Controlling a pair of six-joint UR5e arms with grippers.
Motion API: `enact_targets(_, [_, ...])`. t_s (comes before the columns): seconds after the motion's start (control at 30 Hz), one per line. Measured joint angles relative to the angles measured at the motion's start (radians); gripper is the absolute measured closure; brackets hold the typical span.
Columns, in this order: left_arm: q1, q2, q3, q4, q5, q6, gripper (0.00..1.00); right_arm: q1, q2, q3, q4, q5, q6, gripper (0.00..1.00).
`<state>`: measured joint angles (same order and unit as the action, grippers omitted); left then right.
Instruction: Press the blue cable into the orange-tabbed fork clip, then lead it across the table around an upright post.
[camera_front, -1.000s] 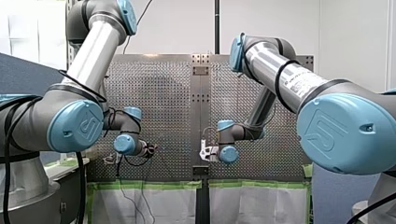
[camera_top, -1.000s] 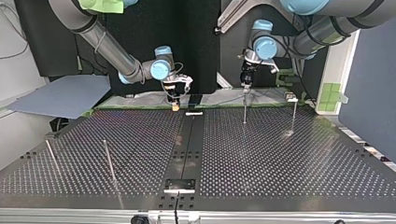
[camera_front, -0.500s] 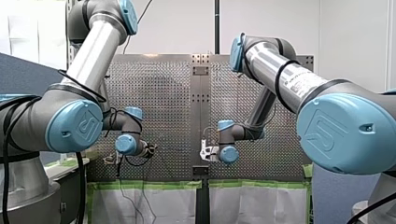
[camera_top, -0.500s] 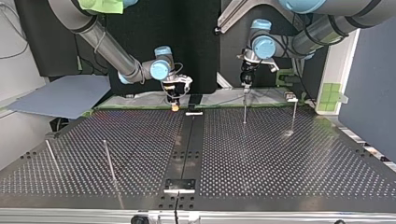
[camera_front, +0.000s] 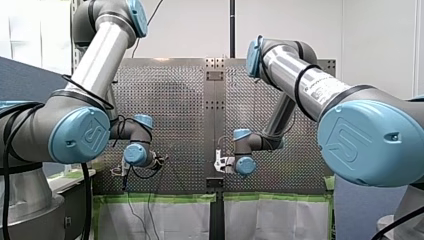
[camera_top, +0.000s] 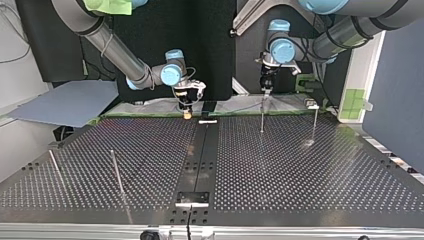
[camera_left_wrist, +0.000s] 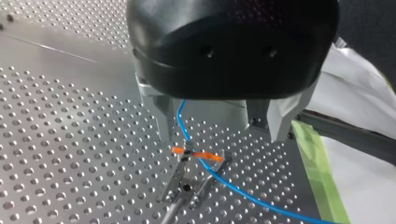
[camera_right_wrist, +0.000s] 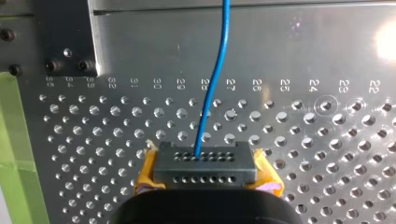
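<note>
My right gripper (camera_right_wrist: 205, 161) squeezes the black connector at the blue cable's end, likely to hold the cable straight across the orange-tabbed fork clip (camera_left_wrist: 195, 154) under my left gripper (camera_left_wrist: 219, 135), fingers spread wide.

On the perforated desk (camera_top: 300, 175), two upright posts (camera_top: 116, 171) are set at the top view's left and two at its right.

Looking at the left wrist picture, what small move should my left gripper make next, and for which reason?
Probably lower my left gripper a little onto the fork clip. The blue cable runs between its open fingers and crosses the clip at the orange tabs, but I cannot tell whether it is seated. My right gripper grips the black connector at the cable's end.
</note>
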<state>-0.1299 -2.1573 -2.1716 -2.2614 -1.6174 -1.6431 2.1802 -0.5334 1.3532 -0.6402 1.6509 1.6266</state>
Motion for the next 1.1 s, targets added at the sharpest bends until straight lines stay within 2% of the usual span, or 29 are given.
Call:
enact_targets(0.2, [0.000, 0.000, 0.000, -0.007, -0.018, 0.003, 0.00, 0.000, 0.000, 0.000, 0.000, 0.000, 0.001, 1.00])
enact_targets(0.47, [-0.001, 0.000, 0.000, -0.009, -0.020, 0.005, 0.00, 0.000, 0.000, 0.000, 0.000, 0.000, 0.001, 1.00])
enact_targets(0.73, [-0.027, 0.000, 0.001, 0.002, 0.009, 0.018, 0.00, 0.000, 0.001, 0.000, -0.001, 0.000, 0.001, 1.00])
enact_targets(0.97, [-0.049, 0.000, 0.001, 0.035, 0.020, 0.004, 0.00, 0.000, 0.003, 0.000, -0.004, -0.001, 0.001, 1.00])
enact_targets(1.1, [-0.065, 0.000, 0.005, 0.062, 0.003, -0.023, 0.00, -0.001, 0.004, 0.000, -0.005, -0.002, 0.001, 1.00])
